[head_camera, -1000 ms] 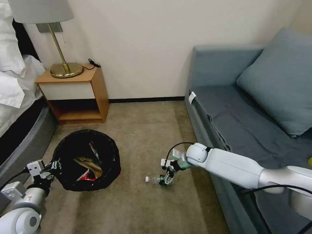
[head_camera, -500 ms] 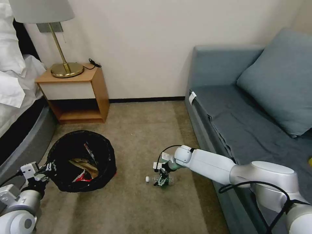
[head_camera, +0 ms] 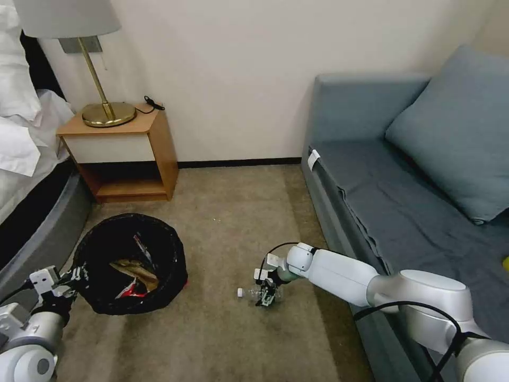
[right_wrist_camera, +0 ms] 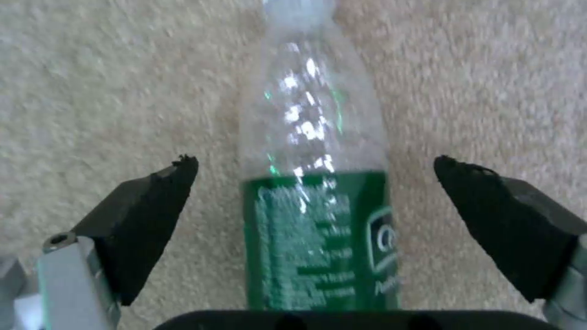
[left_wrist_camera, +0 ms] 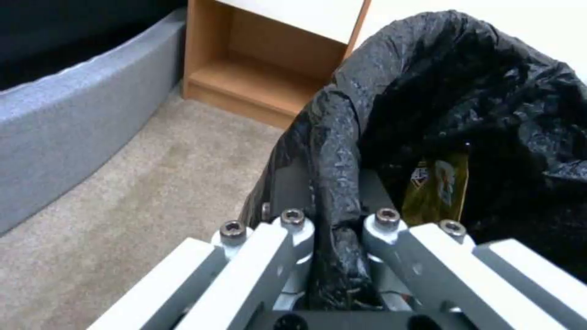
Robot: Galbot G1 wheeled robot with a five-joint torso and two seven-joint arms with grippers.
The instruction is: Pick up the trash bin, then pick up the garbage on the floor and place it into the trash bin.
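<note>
The trash bin (head_camera: 130, 262), lined with a crinkly black bag, hangs at the lower left with my left gripper (head_camera: 71, 277) shut on its near rim (left_wrist_camera: 330, 183). Inside lie a brown paper bag (head_camera: 135, 267), a red-and-white packet (head_camera: 132, 289) and a gold-brown wrapper (left_wrist_camera: 437, 188). A small clear bottle with a green label (head_camera: 257, 292) lies on the carpet, white cap pointing left. My right gripper (head_camera: 266, 296) is down over it, open, its black pads (right_wrist_camera: 146, 215) on either side of the bottle (right_wrist_camera: 318, 183) without touching.
A blue-grey sofa (head_camera: 403, 201) runs along the right, close to my right arm. A wooden nightstand (head_camera: 122, 154) with a brass lamp stands at the back left. A bed with a grey base (head_camera: 37, 233) borders the left. Bare carpet (head_camera: 238, 212) lies between.
My right gripper has come down from beside the bottle's right end to straddle it. The left arm has drawn the bin a little left and toward me.
</note>
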